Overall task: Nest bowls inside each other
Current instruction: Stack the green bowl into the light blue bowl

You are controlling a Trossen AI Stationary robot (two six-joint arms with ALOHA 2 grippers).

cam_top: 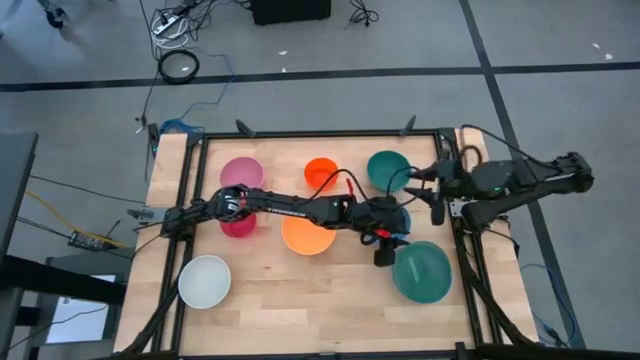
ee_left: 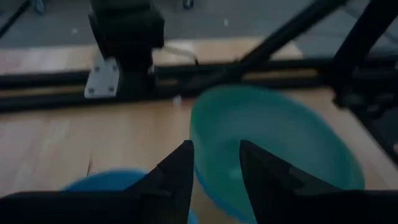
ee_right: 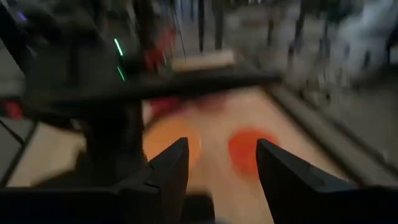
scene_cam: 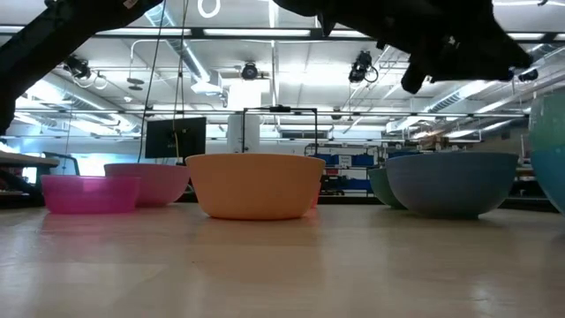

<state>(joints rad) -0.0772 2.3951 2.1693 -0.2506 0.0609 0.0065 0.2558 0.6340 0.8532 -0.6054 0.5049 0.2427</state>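
A wooden counter (cam_top: 300, 300) in a black frame (cam_top: 320, 133) stands on grey floor (cam_top: 560, 110) crossed by dark lines. Cables (cam_top: 180, 65) lie on the floor. Beyond it, a bright hall with ceiling lights (scene_cam: 141, 40), a dark monitor (scene_cam: 176, 139) and blue shelving (scene_cam: 353, 172).

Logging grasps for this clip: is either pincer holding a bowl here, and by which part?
Nothing is held. The left pincer stands open above the blue bowl, beside the large teal bowl; the right pincer is open and empty.

On the table (cam_top: 300, 290), 1 bowl (cam_top: 205, 281) sits at the near left (well apart from the rest); another bowl (cam_top: 422, 271) lies near right.
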